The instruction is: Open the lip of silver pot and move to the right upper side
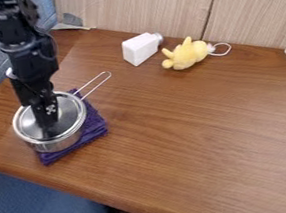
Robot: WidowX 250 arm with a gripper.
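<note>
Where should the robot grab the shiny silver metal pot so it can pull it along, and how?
I'd take the silver metal pot by its long, thin wire handle. Bring the tool down from above and squeeze across the two wires, about halfway along. The handle sticks out past the folded purple cloth, so there's probably room on both sides.

On the bench [196, 131] I saw one white bottle [138, 50], a yellow plush toy [188, 54] near it, and a folded purple cloth [94, 125].

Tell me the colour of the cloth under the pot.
Purple, seen in the camera view.
</note>
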